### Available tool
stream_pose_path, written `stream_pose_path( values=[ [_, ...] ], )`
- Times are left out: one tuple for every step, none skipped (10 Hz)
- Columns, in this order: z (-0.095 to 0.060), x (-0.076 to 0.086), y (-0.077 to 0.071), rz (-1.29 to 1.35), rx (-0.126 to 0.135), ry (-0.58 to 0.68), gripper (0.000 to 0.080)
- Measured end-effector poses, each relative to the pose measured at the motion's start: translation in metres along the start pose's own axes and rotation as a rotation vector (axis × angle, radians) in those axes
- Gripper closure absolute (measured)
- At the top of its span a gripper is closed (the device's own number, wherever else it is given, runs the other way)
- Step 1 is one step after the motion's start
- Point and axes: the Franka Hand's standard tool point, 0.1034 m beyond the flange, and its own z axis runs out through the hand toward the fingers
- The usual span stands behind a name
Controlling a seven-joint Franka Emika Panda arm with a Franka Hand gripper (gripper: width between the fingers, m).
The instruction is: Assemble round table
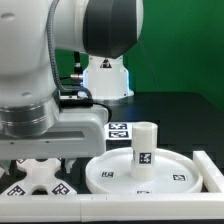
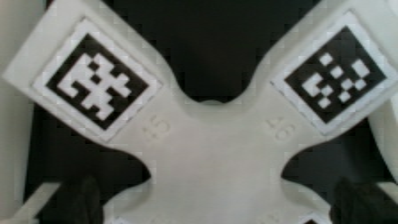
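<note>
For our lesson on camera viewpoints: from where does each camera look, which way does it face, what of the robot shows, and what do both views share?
Exterior view: off the arm, just above table height, facing the round disc with the leg upright on it; the arm fills the exterior view's left.
Wrist view: on the wrist, facing the cross-shaped foot closely; the gripper straddles it.
Shared: the cross-shaped foot.

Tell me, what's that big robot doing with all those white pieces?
The robot arm is building a little round table. The round disc lies flat, and the thick leg stands upright in its middle. The gripper is over the cross-shaped foot. Its fingers are open on either side of the foot's narrow middle, and it doesn't look like it's gripping yet.
</note>
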Motion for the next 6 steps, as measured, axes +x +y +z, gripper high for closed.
stream_pose_path(
  values=[
    [0.001,0.0,-0.001,-0.002,-0.001,-0.002,0.015],
    [0.003,0.0,0.0,-0.002,0.0,-0.004,0.015],
    [0.005,0.0,0.001,-0.001,0.0,-0.007,0.015],
    [0.007,0.0,0.0,-0.001,0.0,-0.009,0.015],
    [0.01,0.0,0.001,0.0,0.0,-0.01,0.015],
    [0.013,-0.001,0.001,0.0,0.0,-0.011,0.015]
  ],
)
